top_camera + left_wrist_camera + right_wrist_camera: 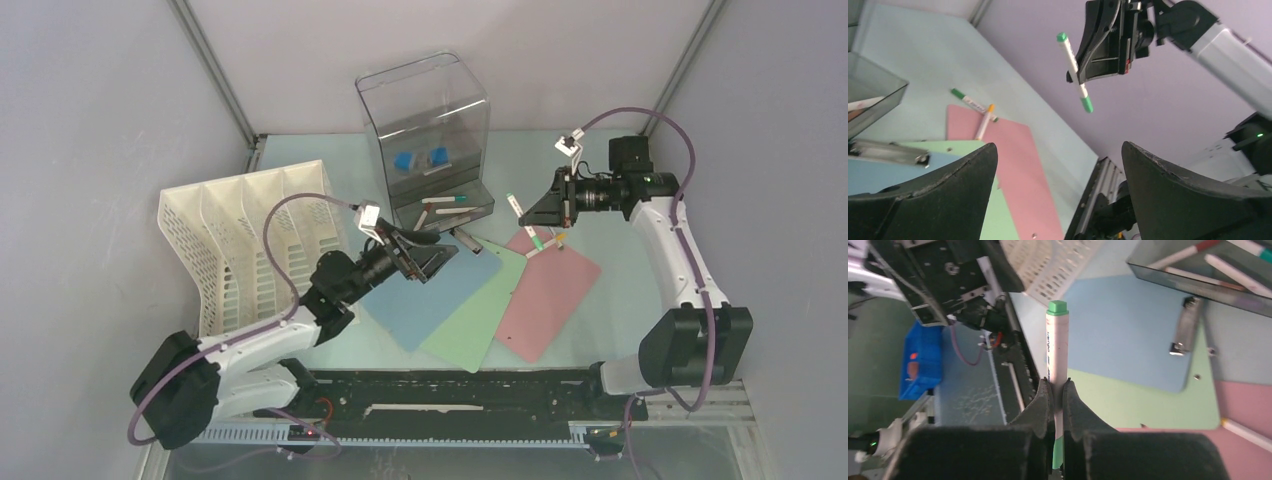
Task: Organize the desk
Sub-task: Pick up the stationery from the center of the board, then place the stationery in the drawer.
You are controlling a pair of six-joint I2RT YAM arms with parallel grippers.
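Observation:
The desk [520,160] is a pale mint-green top carrying a blue sheet [430,295], a green sheet [475,320] and a pink sheet [550,290], fanned and overlapping. My right gripper [524,213] hangs above the pink sheet's far end, shut on a white marker with green caps [1057,345]; the same marker [1074,70] shows in the left wrist view, held in the air. My left gripper [428,258] hovers over the blue sheet's far edge, open, with nothing between its fingers [948,185].
A white slotted file rack [250,230] lies at the left. A clear drawer box [425,120] stands at the back, its front tray [455,208] holding markers. A green marker [970,102] and an orange one [984,121] lie at the pink sheet's far end. A silver clip [1185,327] rests on the blue sheet.

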